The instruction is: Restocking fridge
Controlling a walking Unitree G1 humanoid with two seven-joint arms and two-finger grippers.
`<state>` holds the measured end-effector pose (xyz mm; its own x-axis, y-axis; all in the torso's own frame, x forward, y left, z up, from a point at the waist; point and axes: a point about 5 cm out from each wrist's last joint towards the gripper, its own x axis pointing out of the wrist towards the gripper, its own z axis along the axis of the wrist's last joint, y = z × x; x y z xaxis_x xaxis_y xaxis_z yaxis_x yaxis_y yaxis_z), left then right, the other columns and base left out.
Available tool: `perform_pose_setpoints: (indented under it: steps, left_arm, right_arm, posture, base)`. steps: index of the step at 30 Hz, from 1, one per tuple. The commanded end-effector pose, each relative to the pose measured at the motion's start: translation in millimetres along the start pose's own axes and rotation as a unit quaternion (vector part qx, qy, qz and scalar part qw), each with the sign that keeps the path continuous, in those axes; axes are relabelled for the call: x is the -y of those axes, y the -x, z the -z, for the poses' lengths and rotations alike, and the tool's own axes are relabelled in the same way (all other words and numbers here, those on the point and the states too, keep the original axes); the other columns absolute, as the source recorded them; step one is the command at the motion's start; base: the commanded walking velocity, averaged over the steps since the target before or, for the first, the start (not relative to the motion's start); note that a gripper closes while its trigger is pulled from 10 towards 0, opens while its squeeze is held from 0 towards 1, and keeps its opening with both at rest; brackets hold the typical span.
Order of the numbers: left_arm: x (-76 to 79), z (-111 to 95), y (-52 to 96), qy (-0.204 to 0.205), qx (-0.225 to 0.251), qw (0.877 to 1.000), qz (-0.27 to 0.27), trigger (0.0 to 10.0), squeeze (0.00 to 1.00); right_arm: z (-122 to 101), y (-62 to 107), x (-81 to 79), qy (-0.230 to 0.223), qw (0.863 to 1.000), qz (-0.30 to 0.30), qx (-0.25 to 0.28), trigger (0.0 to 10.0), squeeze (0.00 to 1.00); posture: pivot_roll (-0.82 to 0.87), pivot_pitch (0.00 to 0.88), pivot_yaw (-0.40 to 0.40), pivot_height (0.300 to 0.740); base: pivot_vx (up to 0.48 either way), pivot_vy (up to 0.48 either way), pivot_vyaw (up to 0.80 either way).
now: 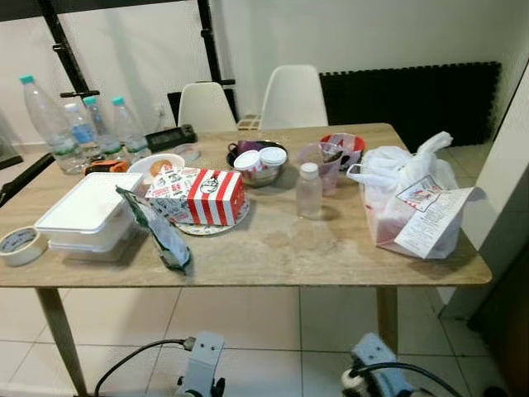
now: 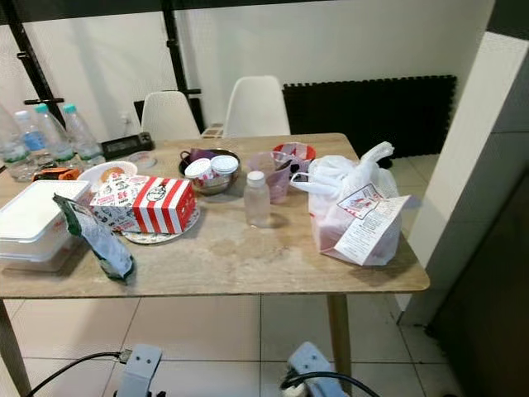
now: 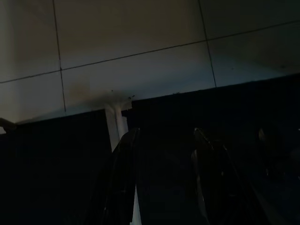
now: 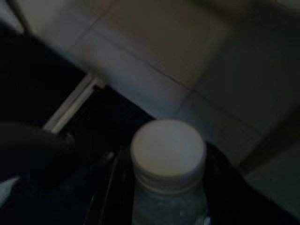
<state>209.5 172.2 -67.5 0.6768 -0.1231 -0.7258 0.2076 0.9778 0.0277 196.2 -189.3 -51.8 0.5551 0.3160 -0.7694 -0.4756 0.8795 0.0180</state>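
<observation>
- Groceries for the fridge crowd the wooden table [image 1: 273,248]; from the left there is a roll of tape [image 1: 20,245], a stack of white lidded boxes [image 1: 87,215] and four tall water bottles [image 1: 78,126] at the back
- Next come a crinkled snack packet [image 1: 159,231] lying near the front edge and a red-and-white striped food box [image 1: 201,195] on a plate
- In the middle stand a metal bowl with two small white-capped tubs [image 1: 260,159], then a small clear bottle [image 1: 309,190], upright with a white cap
- At the right end sits a knotted white plastic bag [image 1: 409,203] with a receipt stuck on it
- Left gripper [image 3: 164,183] hangs low over floor tiles in deep shade, its two fingers apart with nothing between them
- Right gripper [image 4: 164,197] also hangs low, and its wrist view shows a white-capped bottle [image 4: 168,161] standing upright between the dark fingers; it looks clamped there
- Everything on the table lies ahead of and above both hanging arms, so the free left arm seems the one to raise; the snack packet and striped box sit on its side
</observation>
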Motion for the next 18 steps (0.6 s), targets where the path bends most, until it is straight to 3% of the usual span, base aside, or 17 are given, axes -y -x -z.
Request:
perform_pose_setpoints:
  steps: [1,2,3,7,14,18]
  left_arm:
    - [-8.5,4,2.1,0.005,-0.01,1.0,-0.016,10.0,0.0]
    - [-8.5,4,2.1,0.005,-0.01,1.0,-0.016,10.0,0.0]
    - [-8.3,4,2.0,0.004,-0.01,1.0,-0.017,10.0,0.0]
    - [-5.0,4,1.6,0.011,-0.006,1.0,-0.021,10.0,0.0]
    - [2.3,11,2.9,0.012,-0.003,1.0,-0.026,10.0,0.0]
    - [5.0,12,3.0,0.013,-0.004,1.0,-0.026,10.0,0.0]
  right_arm:
    - [10,-0.3,2.4,-0.06,0.997,0.049,0.006,0.0,0.0]
    - [10,-0.3,2.4,-0.06,0.997,0.049,0.006,0.0,0.0]
    - [17,-0.9,5.0,-0.092,0.992,0.082,0.0,10.0,0.0]
    - [27,-2.0,9.1,-0.138,0.982,0.131,-0.008,10.0,0.0]
    - [27,-4.1,10.4,-0.111,0.984,0.139,-0.011,10.0,0.0]
    - [26,-4.1,13.4,-0.124,0.98,0.154,-0.004,10.0,0.0]
  posture:
    - [-0.07,0.03,0.056,0.726]
    - [-0.07,0.03,0.056,0.726]
    - [-0.07,0.029,0.049,0.726]
    - [-0.06,0.032,0.001,0.726]
    - [-0.05,0.032,-0.053,0.726]
    - [-0.05,0.032,-0.057,0.726]
  base:
    - [0.0,0.0,0.0]
    - [0.0,0.0,0.0]
    - [0.0,0.0,0.0]
    - [0.0,0.0,0.0]
    - [0.0,0.0,0.0]
    - [0.0,0.0,0.0]
